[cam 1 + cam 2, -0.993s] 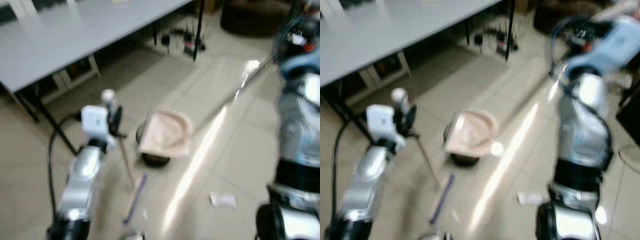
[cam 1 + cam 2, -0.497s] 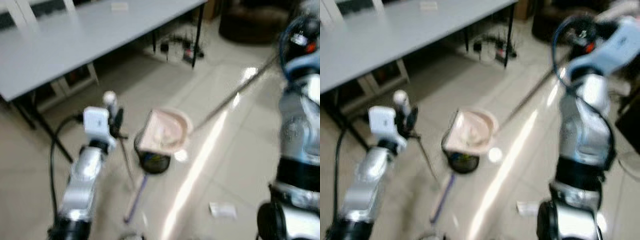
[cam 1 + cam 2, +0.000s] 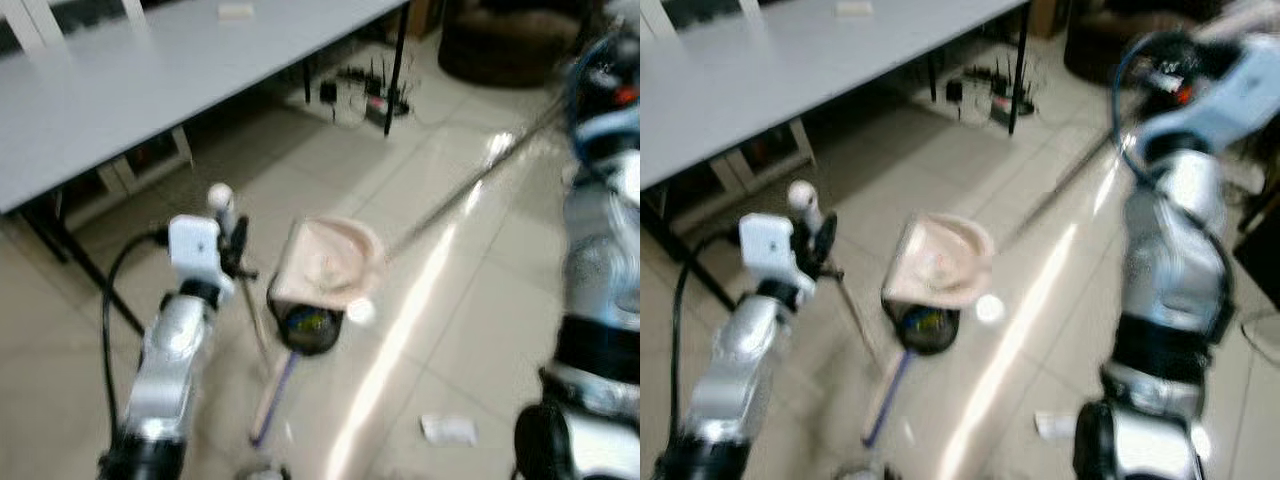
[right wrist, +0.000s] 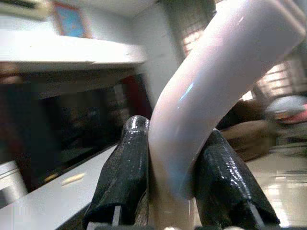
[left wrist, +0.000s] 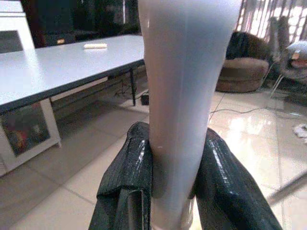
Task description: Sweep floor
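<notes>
- The left pincer point(image 5: 165, 187) is clenched on a pale, smooth handle point(image 5: 184, 96), which is pressed between its two black fingers point(image 5: 127, 177) and rises above them.
- In the head views, the left pincer point(image 3: 228, 245) is held raised over the floor, and a thin rod point(image 3: 252, 315) is seen running down from it toward the floor.
- The right pincer point(image 4: 165, 191) is clenched on a pale, curved handle point(image 4: 211, 91), gripped between its fingers point(image 4: 122, 172).
- A long, thin metal pole point(image 3: 470, 190) is seen slanting from the right arm point(image 3: 1175, 190) down to a pinkish dustpan point(image 3: 325, 262).
- The dustpan is held above the tiled floor point(image 3: 480, 310), partly over a dark round bin point(image 3: 308, 328); colourful contents are glimpsed inside.
- A broom head, purple and pale, is at the lower end of the thin rod, just before the bin.
- A scrap of white paper point(image 3: 447, 430) is found on the floor, well apart from the dustpan.
- A grey table point(image 3: 140, 80) is set beyond, with cables and chargers point(image 3: 365, 90) beneath its far end.
</notes>
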Controlling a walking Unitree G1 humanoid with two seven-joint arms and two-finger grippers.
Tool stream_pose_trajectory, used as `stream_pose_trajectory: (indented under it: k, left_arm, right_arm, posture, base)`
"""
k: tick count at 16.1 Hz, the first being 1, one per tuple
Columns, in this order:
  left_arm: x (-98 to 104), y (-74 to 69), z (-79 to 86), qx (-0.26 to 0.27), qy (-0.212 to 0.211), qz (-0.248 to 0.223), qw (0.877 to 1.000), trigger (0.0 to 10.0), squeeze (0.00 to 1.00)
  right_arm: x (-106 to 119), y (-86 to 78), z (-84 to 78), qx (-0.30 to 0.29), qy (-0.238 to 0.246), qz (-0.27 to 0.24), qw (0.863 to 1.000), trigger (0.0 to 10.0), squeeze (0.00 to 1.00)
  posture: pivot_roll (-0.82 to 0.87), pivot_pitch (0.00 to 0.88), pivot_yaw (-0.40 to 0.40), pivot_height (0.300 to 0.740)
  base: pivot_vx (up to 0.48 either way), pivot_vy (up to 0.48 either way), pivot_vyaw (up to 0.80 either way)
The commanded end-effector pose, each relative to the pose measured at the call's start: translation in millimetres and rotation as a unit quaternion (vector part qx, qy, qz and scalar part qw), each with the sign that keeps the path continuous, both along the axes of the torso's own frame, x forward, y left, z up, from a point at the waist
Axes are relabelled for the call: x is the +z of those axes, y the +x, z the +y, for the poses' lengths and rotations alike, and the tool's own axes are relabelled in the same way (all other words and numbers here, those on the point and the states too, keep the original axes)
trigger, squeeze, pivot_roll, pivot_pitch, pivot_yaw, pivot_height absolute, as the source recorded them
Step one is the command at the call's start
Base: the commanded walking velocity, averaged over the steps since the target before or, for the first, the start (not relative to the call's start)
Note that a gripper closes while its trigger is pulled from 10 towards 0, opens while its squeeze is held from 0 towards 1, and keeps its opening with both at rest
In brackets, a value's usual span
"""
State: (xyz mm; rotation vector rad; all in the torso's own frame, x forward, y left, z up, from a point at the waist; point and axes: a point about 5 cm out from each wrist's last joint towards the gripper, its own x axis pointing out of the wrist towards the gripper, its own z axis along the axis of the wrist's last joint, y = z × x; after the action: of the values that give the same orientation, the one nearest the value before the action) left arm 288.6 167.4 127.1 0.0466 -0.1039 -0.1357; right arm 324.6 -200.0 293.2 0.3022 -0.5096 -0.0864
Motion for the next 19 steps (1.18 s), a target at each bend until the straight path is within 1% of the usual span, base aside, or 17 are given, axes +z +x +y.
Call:
stream_pose_trajectory:
  k: [1,4,6,8,11,12,15,19]
  left_arm:
    - [8.4,1.8,-0.1,0.001,0.008,-0.020,1.000,10.0,0.00]
    - [7.7,0.9,2.6,0.006,0.010,-0.019,1.000,10.0,0.00]
    - [3.4,-2.7,9.5,0.011,0.031,-0.014,0.999,10.0,0.00]
    - [5.2,-2.1,14.6,0.014,0.047,-0.018,0.999,10.0,0.00]
    - [6.7,-1.0,18.3,0.019,0.046,-0.019,0.999,10.0,0.00]
    - [8.4,0.3,19.7,0.025,0.038,-0.019,0.999,10.0,0.00]
    - [10.1,1.4,18.6,0.024,0.038,-0.021,0.999,10.0,0.00]
    - [10.1,1.9,19.9,0.024,0.039,-0.021,0.999,10.0,0.00]
  right_arm:
    - [13.1,-5.2,-0.1,0.012,0.006,-0.031,0.999,10.0,0.00]
    - [10.8,-4.1,1.6,0.017,0.004,-0.027,0.999,10.0,0.00]
    - [7.5,-3.7,3.4,0.024,0.004,-0.022,0.999,10.0,0.00]
    - [5.2,-3.6,4.1,0.030,0.003,-0.019,0.999,10.0,0.00]
    - [2.2,-4.2,4.1,0.031,0.007,-0.017,0.999,10.0,0.00]
    - [0.7,-4.1,3.3,0.027,0.012,-0.015,0.999,10.0,0.00]
    - [-1.2,-4.2,2.7,0.024,0.017,-0.015,0.999,10.0,0.00]
    - [-2.3,-6.2,-3.9,0.010,0.020,-0.016,1.000,10.0,0.00]
  posture:
    - [-0.03,0.063,0.033,0.740]
    - [-0.02,0.066,0.029,0.740]
    - [-0.02,0.067,0.026,0.740]
    - [-0.02,0.070,0.030,0.740]
    - [-0.02,0.071,0.031,0.740]
    - [-0.02,0.072,0.035,0.740]
    - [-0.01,0.070,0.034,0.740]
    - [-0.02,0.063,0.039,0.740]
  base:
    - [0.341,0.000,0.00]
    - [0.346,0.000,0.00]
    - [0.345,0.000,0.00]
    - [0.345,0.000,0.00]
    - [0.345,0.000,0.00]
    - [0.349,0.000,0.00]
    - [0.345,0.000,0.00]
    - [0.343,0.000,0.00]
